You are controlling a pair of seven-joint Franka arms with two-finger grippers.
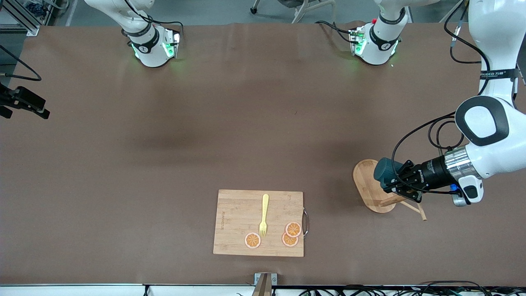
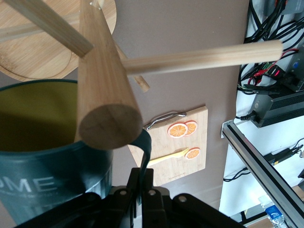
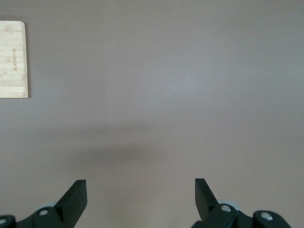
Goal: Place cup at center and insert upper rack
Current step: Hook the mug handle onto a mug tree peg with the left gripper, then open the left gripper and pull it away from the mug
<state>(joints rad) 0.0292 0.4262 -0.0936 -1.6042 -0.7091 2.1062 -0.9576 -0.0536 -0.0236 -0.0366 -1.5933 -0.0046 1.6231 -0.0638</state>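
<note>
I'm watching the left gripper [image 1: 395, 183] clamping the small dark teal cylindrical mug with the mustard-yellow inside [image 1: 385, 172] by its handle [image 2: 144, 148], up in the air over the light bamboo mug stand with the oval base, round post and thin pegs [image 1: 372, 186]. My left wrist view is crowding up: the post [image 2: 102, 90] is blocking much of the mug's mouth, the mug's lower part is cut off, and I can't tell whether post and rim are touching. In the front view the gripper and mug are covering part of the post, leaving only its lower part, the base and two pegs [image 1: 414, 205] poking out beneath.

The stand is sitting toward the left arm's end of the table, well apart from the rectangular bamboo cutting board [image 1: 237, 216], which is lying nearer the front camera, carrying a yellow fork [image 1: 264, 214] and three orange slices [image 1: 292, 234].

The right gripper [image 3: 141, 194] is waiting with fingers spread wide, holding nothing, over bare brown tabletop [image 1: 172, 135]; the front view is showing it at the left edge. I'm seeing plenty of open brown surface around the table's middle.
</note>
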